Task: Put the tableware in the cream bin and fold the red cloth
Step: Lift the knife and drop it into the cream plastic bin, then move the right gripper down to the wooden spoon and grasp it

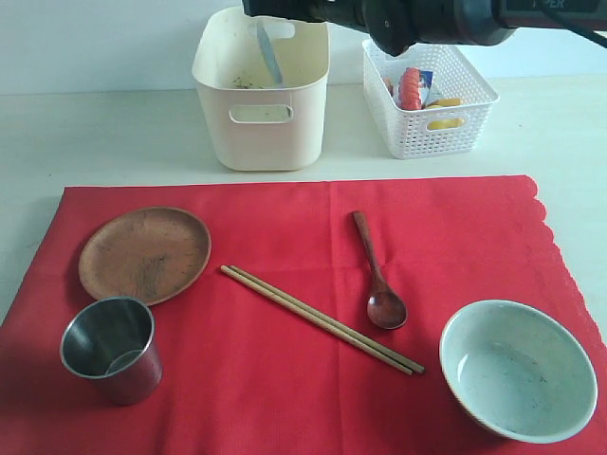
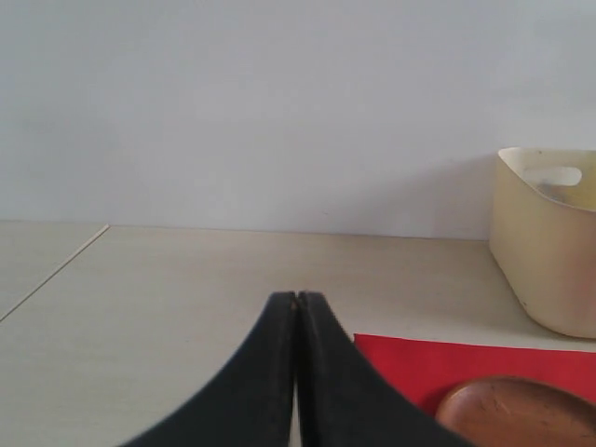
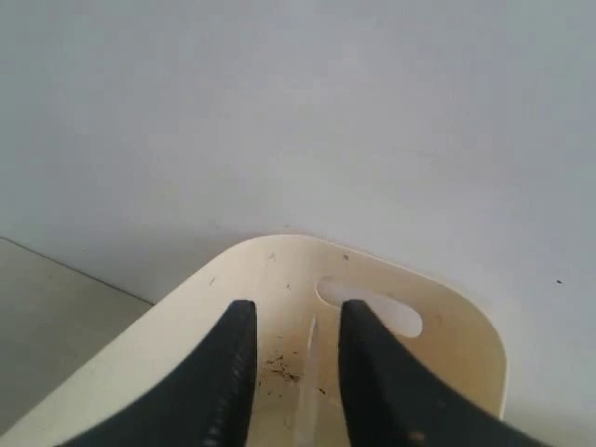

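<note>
On the pale counter (image 1: pixel 95 133) the red cloth (image 1: pixel 285 379) lies flat with the plate (image 1: pixel 144 254), cup (image 1: pixel 111 349), chopsticks (image 1: pixel 322 318), spoon (image 1: pixel 377 275) and bowl (image 1: pixel 518 368) on it, the knife (image 1: pixel 269 52) leans inside the cream bin (image 1: pixel 261 133) behind, the right claw (image 3: pixel 298 312) above it is partly open and empty, and the left claw (image 2: pixel 297 298) is closed tight on nothing.
</note>
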Available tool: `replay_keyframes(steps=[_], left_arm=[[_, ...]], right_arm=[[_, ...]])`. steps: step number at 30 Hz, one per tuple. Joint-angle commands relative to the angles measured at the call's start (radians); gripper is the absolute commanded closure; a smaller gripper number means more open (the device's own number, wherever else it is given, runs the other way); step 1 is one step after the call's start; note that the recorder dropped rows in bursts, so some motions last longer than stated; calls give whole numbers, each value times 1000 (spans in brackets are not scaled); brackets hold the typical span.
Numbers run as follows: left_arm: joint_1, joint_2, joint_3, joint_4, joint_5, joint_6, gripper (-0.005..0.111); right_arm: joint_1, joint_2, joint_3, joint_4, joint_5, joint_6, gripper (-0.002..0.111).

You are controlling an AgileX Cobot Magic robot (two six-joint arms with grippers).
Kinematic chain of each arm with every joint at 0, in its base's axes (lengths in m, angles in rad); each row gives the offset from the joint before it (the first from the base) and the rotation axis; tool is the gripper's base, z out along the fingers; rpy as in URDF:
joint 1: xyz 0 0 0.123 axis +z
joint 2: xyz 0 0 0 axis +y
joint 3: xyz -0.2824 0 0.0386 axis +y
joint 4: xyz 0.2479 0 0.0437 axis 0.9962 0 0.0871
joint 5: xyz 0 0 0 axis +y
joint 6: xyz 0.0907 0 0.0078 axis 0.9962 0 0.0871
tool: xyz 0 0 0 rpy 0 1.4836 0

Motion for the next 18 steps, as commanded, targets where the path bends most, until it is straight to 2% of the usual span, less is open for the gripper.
replay_keyframes(steps=[1, 5, 10, 18], left_arm=[[-6, -6, 0, 1, -2, 3, 104], [-6, -6, 0, 1, -2, 3, 104], [-6, -6, 0, 1, -2, 3, 104], [-6, -6, 0, 1, -2, 3, 104]], right_arm=[[1, 0, -9, 1, 8, 1, 69], [1, -18, -9, 1, 108, 1, 66], [-4, -81, -9, -9, 368, -1, 66], [-4, -192, -9, -156, 745, -1, 68]])
